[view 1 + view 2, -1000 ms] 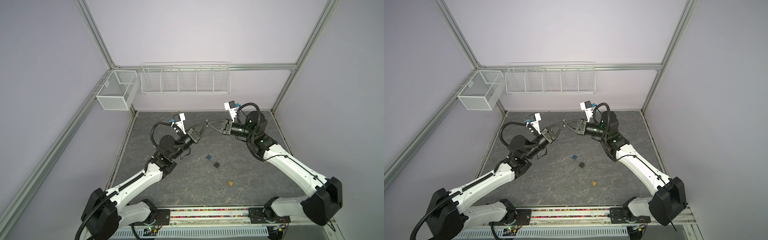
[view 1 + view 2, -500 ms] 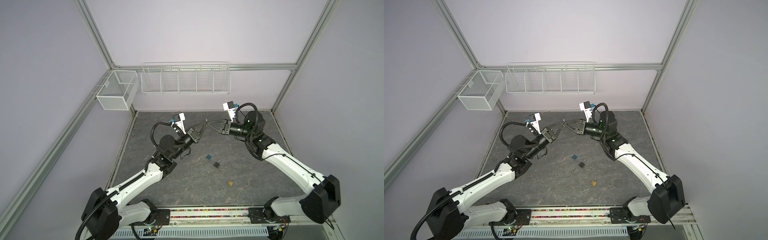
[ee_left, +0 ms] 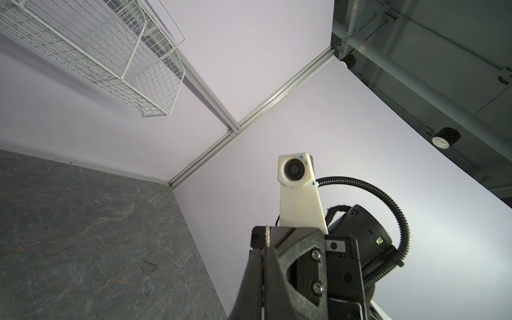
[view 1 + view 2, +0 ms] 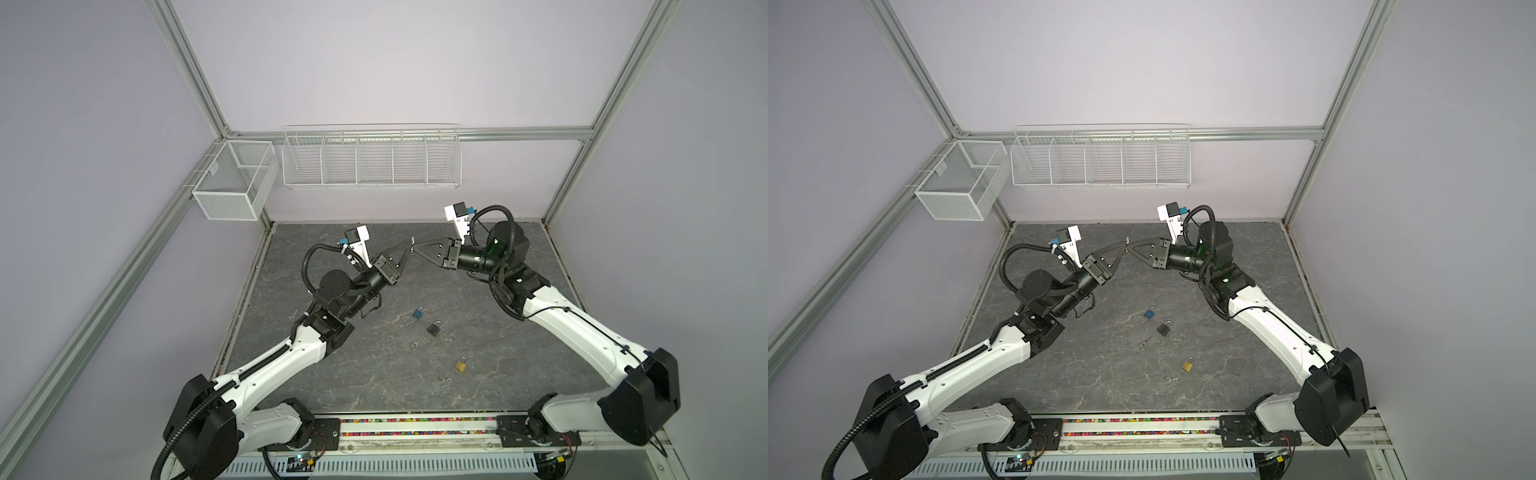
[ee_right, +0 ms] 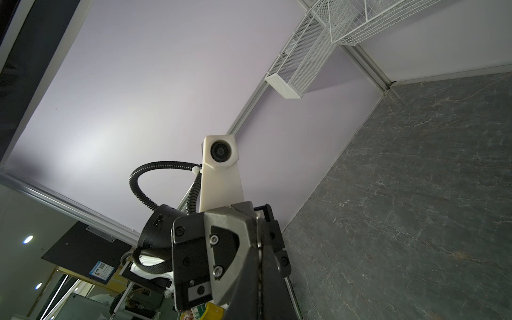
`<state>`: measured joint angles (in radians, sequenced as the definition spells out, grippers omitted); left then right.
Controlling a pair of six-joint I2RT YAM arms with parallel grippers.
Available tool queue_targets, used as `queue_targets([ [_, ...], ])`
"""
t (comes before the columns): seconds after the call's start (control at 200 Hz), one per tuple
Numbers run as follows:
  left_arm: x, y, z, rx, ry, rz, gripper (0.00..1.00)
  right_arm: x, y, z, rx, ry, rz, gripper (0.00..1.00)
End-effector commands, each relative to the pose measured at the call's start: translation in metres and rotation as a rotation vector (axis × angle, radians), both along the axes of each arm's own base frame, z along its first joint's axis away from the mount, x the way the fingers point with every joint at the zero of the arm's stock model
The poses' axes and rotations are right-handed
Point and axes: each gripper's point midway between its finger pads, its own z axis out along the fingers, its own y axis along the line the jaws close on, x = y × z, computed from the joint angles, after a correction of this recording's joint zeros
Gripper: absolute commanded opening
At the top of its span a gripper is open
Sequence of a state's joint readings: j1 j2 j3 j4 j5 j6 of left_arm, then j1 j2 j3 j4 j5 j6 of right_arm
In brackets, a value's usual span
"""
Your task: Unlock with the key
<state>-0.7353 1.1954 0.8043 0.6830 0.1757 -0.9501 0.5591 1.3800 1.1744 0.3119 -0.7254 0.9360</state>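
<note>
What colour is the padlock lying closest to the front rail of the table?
Gold. The padlock shows best in a top view.

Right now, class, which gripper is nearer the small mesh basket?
Left. The left gripper is on the side of the small mesh basket; the right gripper faces it from farther off.

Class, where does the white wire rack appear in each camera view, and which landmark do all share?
In a top view: wire rack on the back wall, upper middle.
In a top view: wire rack again, upper middle.
Left wrist: wire rack on the wall above the grey tabletop.
Right wrist: wire rack cut by the frame edge, beside the mesh box.
Shared landmark: the tabletop.
</note>
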Motion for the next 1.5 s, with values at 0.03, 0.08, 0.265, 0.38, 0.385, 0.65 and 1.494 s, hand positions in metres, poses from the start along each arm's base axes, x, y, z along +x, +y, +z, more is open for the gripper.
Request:
queue_targets([
  [0.03,-0.007,-0.002,0.014,-0.022,-0.030,-0.021,0.00,-0.001,0.003,0.007,0.009,-0.010,0.015,0.06],
  [0.08,-0.007,0.000,0.013,-0.018,-0.025,-0.016,0.00,0.001,0.000,0.004,-0.001,-0.006,0.008,0.06],
  [0.265,-0.005,0.014,0.005,0.094,0.002,-0.010,0.26,-0.008,-0.007,-0.004,-0.066,-0.033,0.051,0.06],
  [0.38,-0.009,0.016,0.004,0.161,-0.011,-0.049,0.34,-0.018,-0.006,-0.009,-0.108,-0.037,0.115,0.06],
  [0.385,-0.010,0.016,0.004,0.164,-0.014,-0.055,0.34,-0.018,-0.006,-0.010,-0.110,-0.035,0.116,0.07],
  [0.65,-0.014,0.003,0.007,0.208,-0.038,-0.129,0.37,-0.030,-0.004,-0.011,-0.141,-0.037,0.181,0.07],
  [1.494,-0.016,-0.012,0.006,0.211,-0.041,-0.217,0.00,-0.036,-0.001,-0.017,-0.190,-0.028,0.219,0.07],
])
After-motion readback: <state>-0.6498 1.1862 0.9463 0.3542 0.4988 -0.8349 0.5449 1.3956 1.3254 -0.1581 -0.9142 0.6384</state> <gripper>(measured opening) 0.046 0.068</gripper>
